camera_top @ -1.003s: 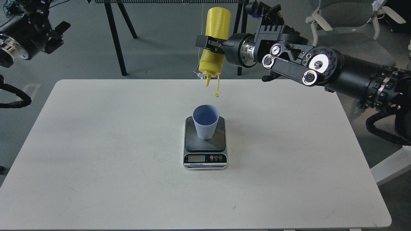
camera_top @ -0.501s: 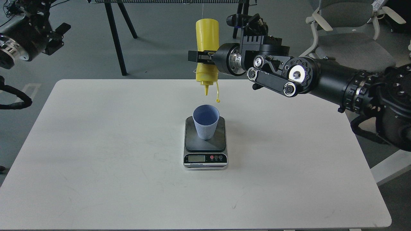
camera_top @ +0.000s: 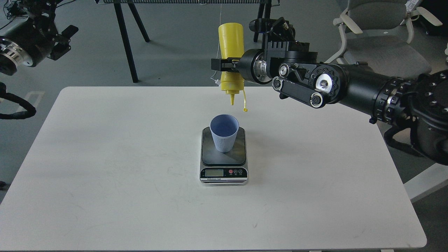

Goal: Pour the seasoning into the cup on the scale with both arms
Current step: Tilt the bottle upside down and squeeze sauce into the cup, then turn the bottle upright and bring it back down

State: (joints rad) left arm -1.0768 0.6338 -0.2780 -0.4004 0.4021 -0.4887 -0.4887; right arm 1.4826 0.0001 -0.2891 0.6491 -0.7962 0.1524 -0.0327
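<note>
Now the right gripper [camera_top: 226,65], shut tight on the upside-down bottle [camera_top: 231,59], has come down a little, and its tip hangs above the cup [camera_top: 224,133]. The left gripper [camera_top: 63,38] waits far left; it is open.

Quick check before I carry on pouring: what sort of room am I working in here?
Probably a robotics lab or office workspace. A plain white table stands on a grey floor, with an office chair behind at right and black stand legs at the back. Only a scale and cup are set out.

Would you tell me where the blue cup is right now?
In the head view, the cup stands upright on the scale at table centre, below the inverted seasoning bottle.
</note>
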